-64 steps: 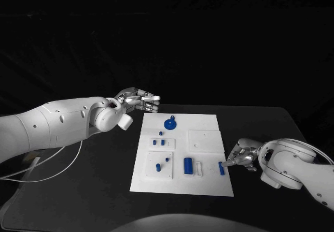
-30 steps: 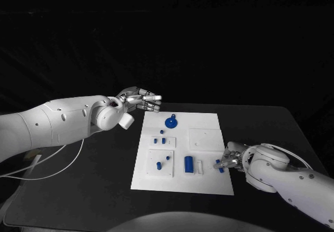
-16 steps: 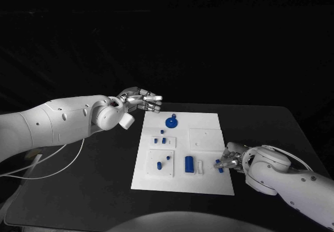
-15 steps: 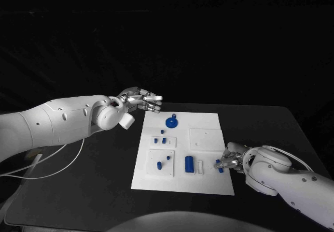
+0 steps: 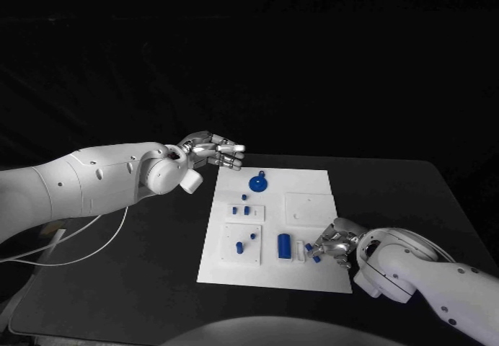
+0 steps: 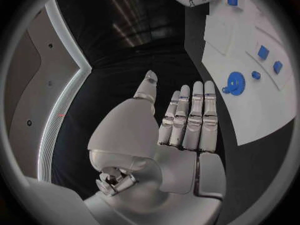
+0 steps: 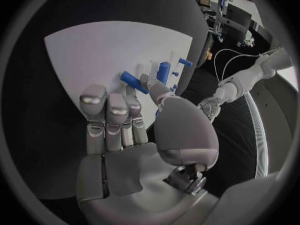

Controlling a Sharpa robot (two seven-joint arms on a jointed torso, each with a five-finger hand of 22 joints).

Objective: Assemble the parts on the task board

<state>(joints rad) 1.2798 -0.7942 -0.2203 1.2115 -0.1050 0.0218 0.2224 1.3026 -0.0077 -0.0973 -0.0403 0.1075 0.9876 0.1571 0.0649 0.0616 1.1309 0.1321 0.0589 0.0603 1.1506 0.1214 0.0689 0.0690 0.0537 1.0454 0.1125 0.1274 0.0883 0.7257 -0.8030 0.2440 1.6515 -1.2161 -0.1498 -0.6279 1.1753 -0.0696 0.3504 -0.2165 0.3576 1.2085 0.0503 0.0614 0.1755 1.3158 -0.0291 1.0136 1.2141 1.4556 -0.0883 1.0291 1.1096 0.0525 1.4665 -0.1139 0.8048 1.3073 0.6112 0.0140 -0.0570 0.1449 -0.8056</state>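
The white task board (image 5: 272,223) lies flat at the centre of the black table (image 5: 405,187), carrying several small blue parts (image 5: 284,246). The right hand (image 5: 334,244) rests over the board's near right edge, fingers at a small blue part (image 5: 313,250). The left hand (image 5: 212,149) hovers with fingers extended, holding nothing, beyond the board's far left corner.

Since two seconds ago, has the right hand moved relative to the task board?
Yes. The right hand has come in from the task board's right edge and now lies over the board, beside the long blue part, pinching a small blue part.
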